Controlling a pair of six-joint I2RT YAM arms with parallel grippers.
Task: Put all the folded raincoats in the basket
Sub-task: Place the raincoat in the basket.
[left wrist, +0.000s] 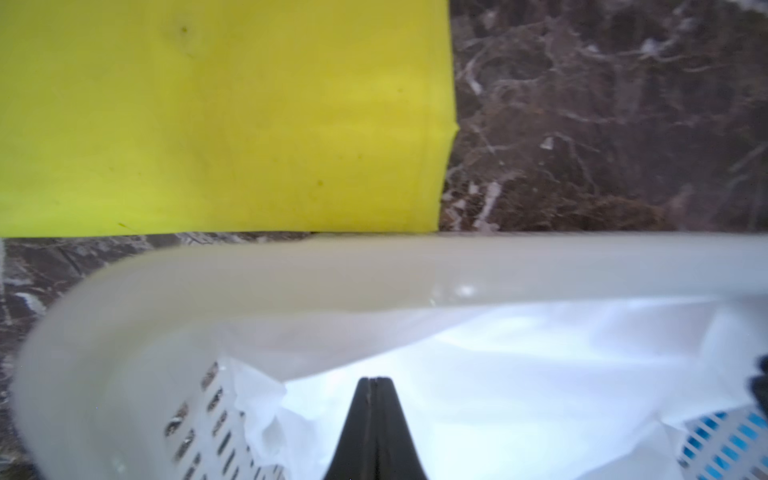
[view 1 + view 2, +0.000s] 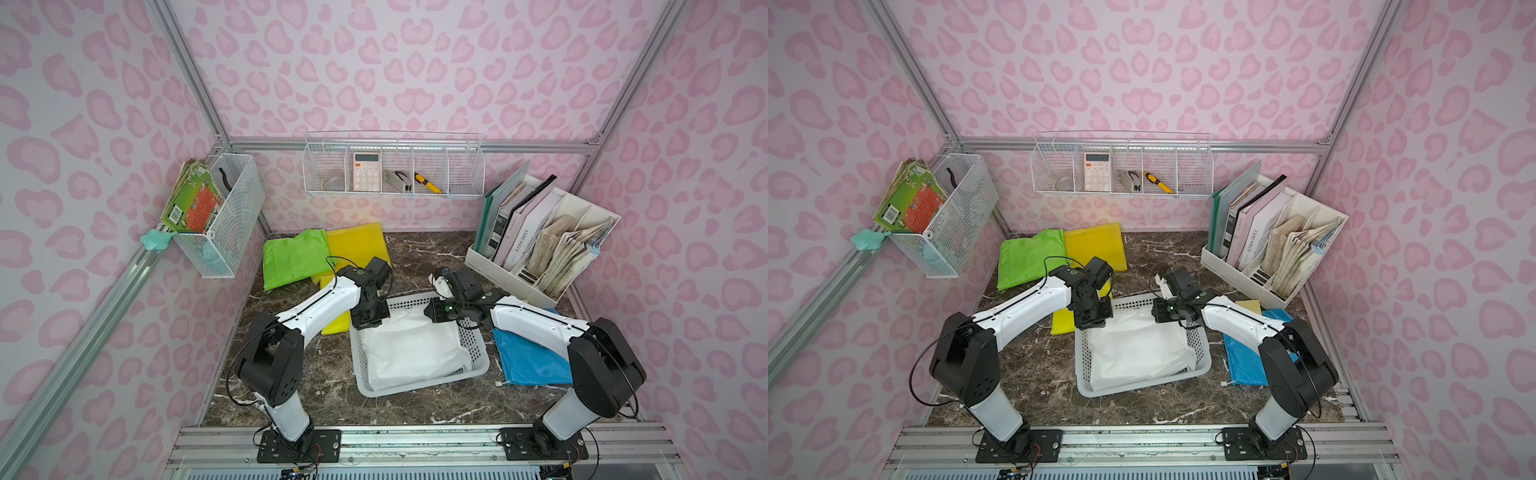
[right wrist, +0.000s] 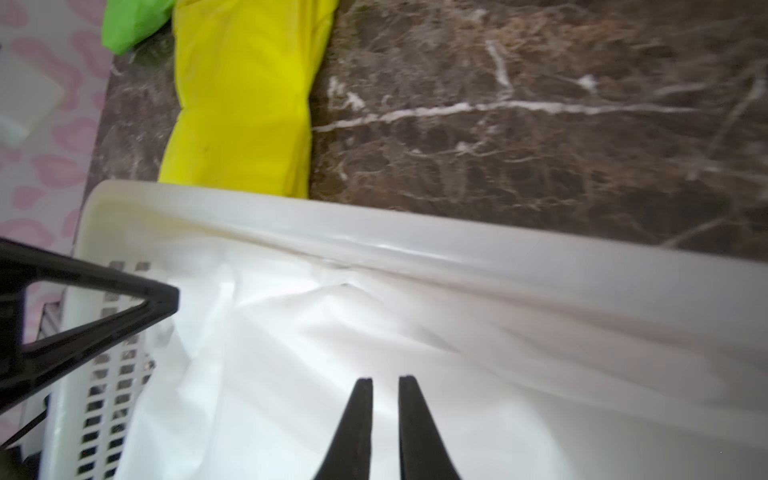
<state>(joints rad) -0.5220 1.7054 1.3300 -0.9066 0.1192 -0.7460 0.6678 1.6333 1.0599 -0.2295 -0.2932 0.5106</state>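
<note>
White raincoat fills basket beneath left gripper, pinched together empty, and right gripper, narrowly parted, empty.

Smooth, faintly glossy white plastic for the basket; thin, soft-sheened, creased white sheeting for the folded raincoat; polished-looking brown, white-veined stone for the tabletop.

Folded white raincoat inside basket
</note>
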